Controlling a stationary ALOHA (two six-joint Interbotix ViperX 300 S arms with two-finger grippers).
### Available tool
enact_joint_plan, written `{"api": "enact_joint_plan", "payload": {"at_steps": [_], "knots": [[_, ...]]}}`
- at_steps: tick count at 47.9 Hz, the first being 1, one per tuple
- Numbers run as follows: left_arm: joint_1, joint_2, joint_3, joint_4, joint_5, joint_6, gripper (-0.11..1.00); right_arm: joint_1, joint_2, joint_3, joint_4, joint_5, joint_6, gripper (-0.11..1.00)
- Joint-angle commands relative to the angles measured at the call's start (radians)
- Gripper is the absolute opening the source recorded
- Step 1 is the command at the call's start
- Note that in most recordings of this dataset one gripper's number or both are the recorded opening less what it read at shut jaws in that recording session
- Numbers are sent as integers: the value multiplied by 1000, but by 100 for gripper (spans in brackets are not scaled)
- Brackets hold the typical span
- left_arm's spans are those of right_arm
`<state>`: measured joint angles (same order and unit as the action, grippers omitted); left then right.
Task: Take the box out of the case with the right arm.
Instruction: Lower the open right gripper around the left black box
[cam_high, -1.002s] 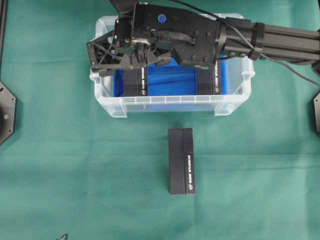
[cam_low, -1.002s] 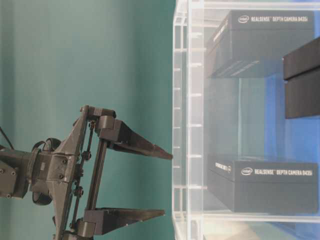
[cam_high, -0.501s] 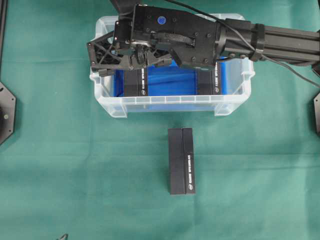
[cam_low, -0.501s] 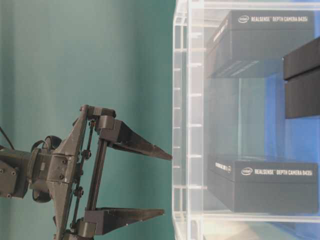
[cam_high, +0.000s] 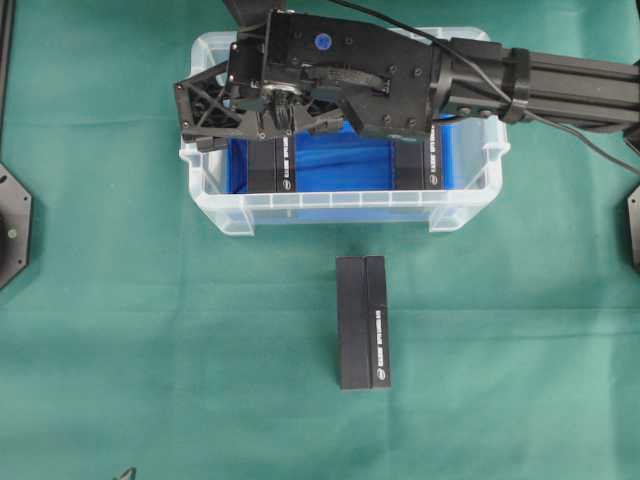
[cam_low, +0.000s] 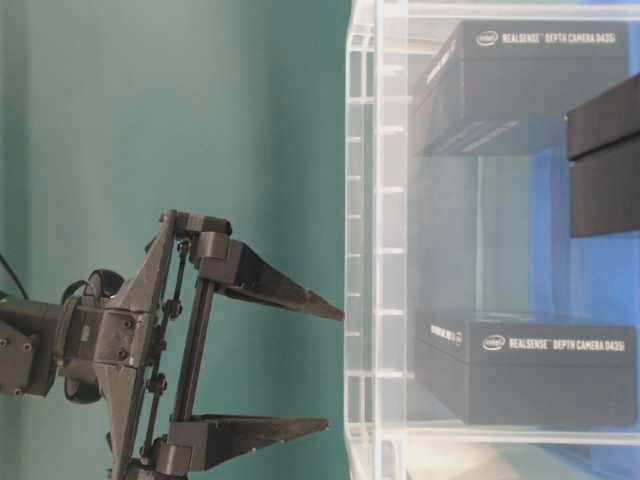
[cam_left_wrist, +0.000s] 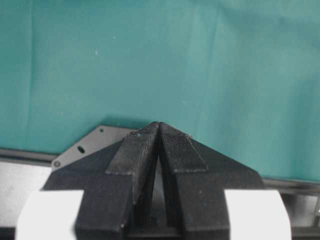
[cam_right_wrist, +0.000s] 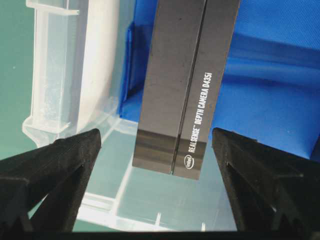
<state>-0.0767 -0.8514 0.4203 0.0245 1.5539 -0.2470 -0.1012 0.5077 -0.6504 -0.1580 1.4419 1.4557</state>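
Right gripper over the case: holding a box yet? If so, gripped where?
Nothing held. The right gripper is open, its fingers on either side of the box in the case without touching it. The left gripper is shut and empty.

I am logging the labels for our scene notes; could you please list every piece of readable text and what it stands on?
"REALSENSE DEPTH CAMERA D435i", with a logo: left box in the case.
The same: right box in the case.
Print on the box on the cloth: too small to read.
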Motion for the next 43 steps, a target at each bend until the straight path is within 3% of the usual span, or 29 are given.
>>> {"api": "enact_joint_plan", "payload": {"at_steps": [1, 43], "knots": [[-2, 5, -11, 3, -5, 0, 0, 5, -28, -15, -5, 2, 2, 96], [-2, 3, -11, 3, -5, -3, 0, 8, -28, -15, -23, 2, 3, 96]]}}
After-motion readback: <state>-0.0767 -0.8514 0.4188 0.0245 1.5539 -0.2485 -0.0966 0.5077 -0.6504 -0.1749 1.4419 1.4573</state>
